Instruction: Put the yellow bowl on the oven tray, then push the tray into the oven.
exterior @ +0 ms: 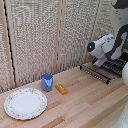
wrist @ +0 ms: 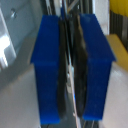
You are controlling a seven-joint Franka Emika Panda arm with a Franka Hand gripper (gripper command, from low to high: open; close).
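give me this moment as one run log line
hand: shut on baking sheet rim | yellow dish: partly seen | blue cup, orange block, white plate: on table

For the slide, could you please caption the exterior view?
Franka arm over the wire baking sheet; blue cup, orange block, floral plate on wooden table.

The baking sheet [exterior: 104, 70] is cut off by the exterior view's right edge and partly covered by the arm. The wrist view is blurred; a yellow shape [wrist: 119, 10] is cropped.
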